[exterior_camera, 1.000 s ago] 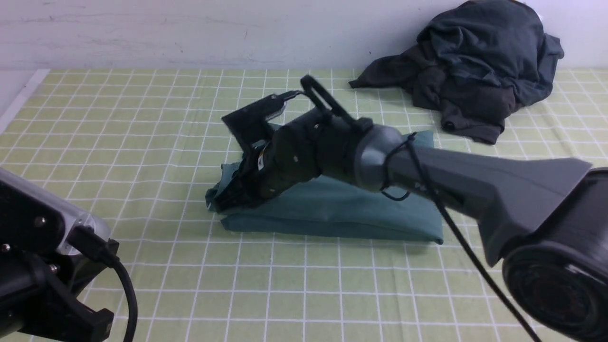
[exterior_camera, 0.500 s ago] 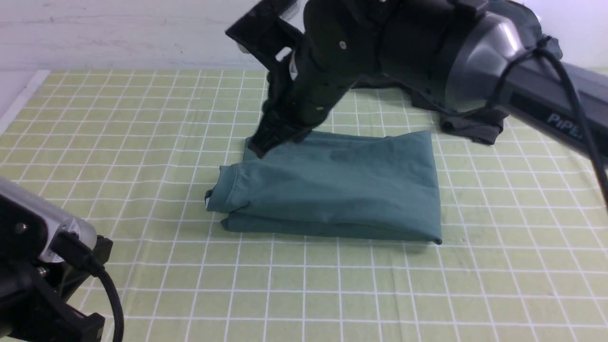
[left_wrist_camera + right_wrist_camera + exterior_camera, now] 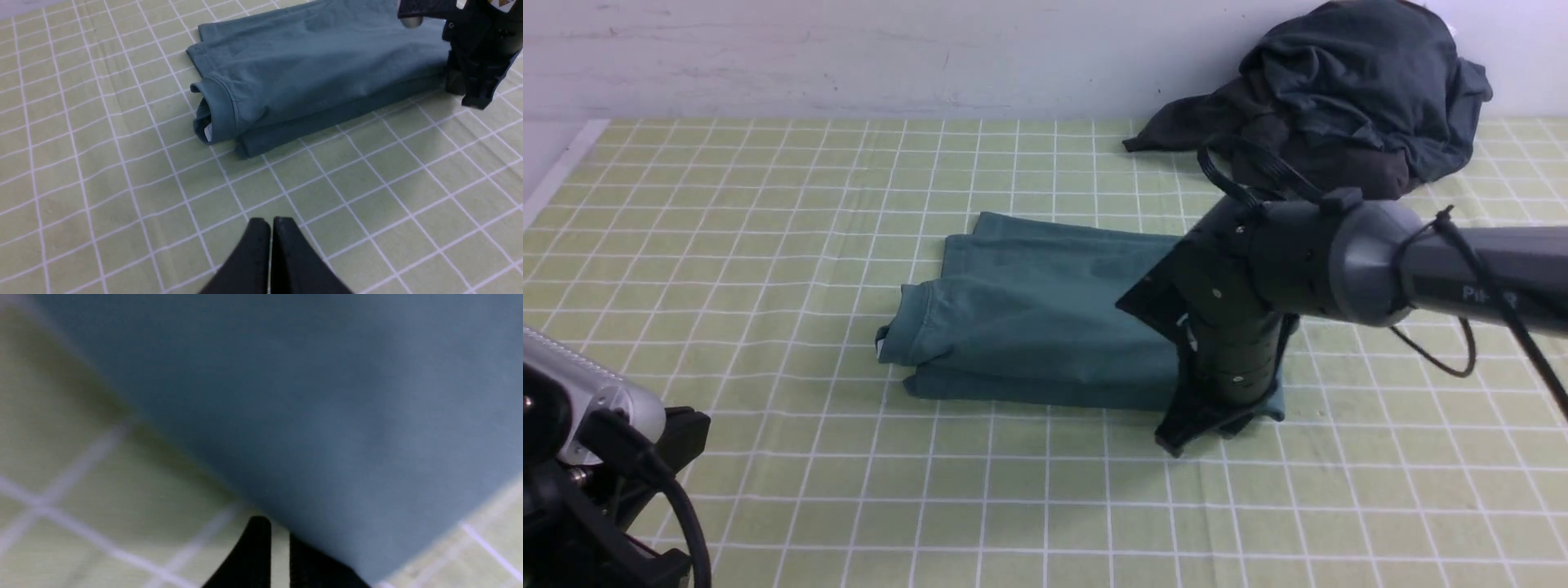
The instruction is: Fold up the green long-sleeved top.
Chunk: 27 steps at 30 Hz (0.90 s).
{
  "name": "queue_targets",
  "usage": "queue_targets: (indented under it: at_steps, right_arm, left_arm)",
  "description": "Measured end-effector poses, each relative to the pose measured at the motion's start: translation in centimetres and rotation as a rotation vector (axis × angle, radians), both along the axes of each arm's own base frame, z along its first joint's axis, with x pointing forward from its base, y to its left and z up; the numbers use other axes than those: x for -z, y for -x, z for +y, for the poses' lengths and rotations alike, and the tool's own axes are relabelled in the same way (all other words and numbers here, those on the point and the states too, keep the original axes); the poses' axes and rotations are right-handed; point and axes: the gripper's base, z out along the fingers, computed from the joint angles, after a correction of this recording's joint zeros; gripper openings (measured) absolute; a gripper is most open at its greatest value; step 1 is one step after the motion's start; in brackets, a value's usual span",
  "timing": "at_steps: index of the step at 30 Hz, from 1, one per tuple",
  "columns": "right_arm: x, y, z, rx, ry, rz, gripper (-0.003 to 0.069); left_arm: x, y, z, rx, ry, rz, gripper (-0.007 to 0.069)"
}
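The green long-sleeved top (image 3: 1045, 327) lies folded into a rectangle on the checked cloth, with its collar and a bit of white label at the left end. In the left wrist view the top (image 3: 318, 69) lies ahead. My right gripper (image 3: 1176, 441) points down at the top's near right corner and also shows in the left wrist view (image 3: 470, 94). In its own view the gripper (image 3: 280, 535) has its fingers a narrow slit apart, bare cloth between them, one tip tucked at the edge of the top (image 3: 327, 396). My left gripper (image 3: 271, 222) is shut and empty, over the cloth near the front.
A heap of dark grey and dark teal clothes (image 3: 1339, 106) lies at the back right by the wall. The yellow-green checked tablecloth (image 3: 768, 245) covers the table. My left arm's body (image 3: 580, 457) fills the front left corner.
My right arm left the collar end of the top, swung up and across, and came down at the near right corner. The top and the left arm have stayed put.
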Motion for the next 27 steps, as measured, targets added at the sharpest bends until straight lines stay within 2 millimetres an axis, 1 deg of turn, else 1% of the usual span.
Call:
queue_targets:
  at_steps: [3,4,5,6,8,10,12,13,14,15,16,17,18,19,20,22,23,24,25,26,27]
  right_arm:
    - [-0.4,-0.8,-2.9,0.102,0.039,0.015,0.0069]
    - [-0.8,-0.7,-3.2,0.117,0.036,0.017,0.0069]
    - [-1.8,-0.4,-3.6,0.140,0.011,0.028,0.0069]
    - [-2.2,-0.3,-3.7,0.141,0.005,0.025,0.0069]
    - [-4.9,0.8,-3.6,0.138,-0.069,0.006,0.0069]
    - [-8.5,2.1,-3.6,0.129,-0.150,-0.051,0.0069]
    - [-12.7,3.9,-4.2,0.128,-0.233,-0.129,0.0069]
    - [-13.1,4.1,-4.3,0.127,-0.239,-0.140,0.0069]
    - [-16.8,6.1,-5.0,0.121,-0.323,-0.224,0.0069]
    - [-18.6,7.4,-5.5,0.115,-0.373,-0.275,0.0069]
    - [-20.3,8.8,-6.0,0.106,-0.426,-0.329,0.0069]
    - [-21.0,9.7,-6.3,0.102,-0.459,-0.355,0.0069]
    - [-22.4,11.4,-7.0,0.089,-0.521,-0.424,0.0069]
    - [-22.4,11.6,-7.1,0.087,-0.536,-0.434,0.0069]
    - [-23.5,13.7,-7.9,0.073,-0.603,-0.506,0.0069]
    - [-23.0,16.6,-9.2,0.052,-0.683,-0.599,0.0069]
    - [-23.3,16.9,-9.3,0.048,-0.696,-0.621,0.0069]
    - [-22.0,18.9,-10.3,0.028,-0.742,-0.696,0.0069]
    - [-21.5,18.9,-10.3,0.031,-0.734,-0.683,0.0069]
    - [-20.0,20.6,-11.2,0.010,-0.777,-0.759,0.0069]
    - [-18.6,21.5,-11.6,0.000,-0.794,-0.790,0.0069]
  left_arm:
    - [0.0,0.0,0.0,0.000,0.000,0.000,-0.0003]
    - [0.0,0.0,0.0,0.000,0.000,0.000,-0.0003]
    - [0.0,0.0,0.0,0.000,0.000,0.000,-0.0003]
    - [0.0,0.0,0.0,0.000,0.000,0.001,-0.0003]
    - [0.0,0.0,0.0,0.000,0.000,0.001,-0.0003]
    - [0.0,0.0,0.0,0.000,0.000,0.001,-0.0003]
    - [0.0,0.0,0.0,0.000,0.000,0.002,-0.0003]
    - [0.0,0.0,0.0,0.000,0.000,0.002,-0.0003]
    - [0.0,0.0,0.0,0.001,0.000,0.003,-0.0003]
    - [0.0,0.0,0.0,0.001,0.000,0.003,-0.0003]
    - [0.0,0.0,0.0,0.001,0.000,0.004,-0.0003]
    - [0.0,0.0,0.0,0.001,0.000,0.004,-0.0003]
    - [0.0,0.0,0.0,0.001,0.000,0.004,-0.0003]
    - [0.0,0.0,0.0,0.001,0.000,0.004,-0.0003]
    - [0.0,0.0,0.0,0.001,0.000,0.004,-0.0003]
    - [0.0,0.0,0.0,0.001,0.000,0.004,-0.0003]
    - [0.0,0.0,0.0,0.001,0.000,0.004,-0.0003]
    - [0.0,0.0,0.0,0.001,0.000,0.004,-0.0003]
    - [0.0,0.0,0.0,0.001,0.000,0.004,-0.0003]
    - [0.0,0.0,0.0,0.001,0.000,0.004,-0.0003]
    - [0.0,0.0,0.0,0.001,0.000,0.004,-0.0003]
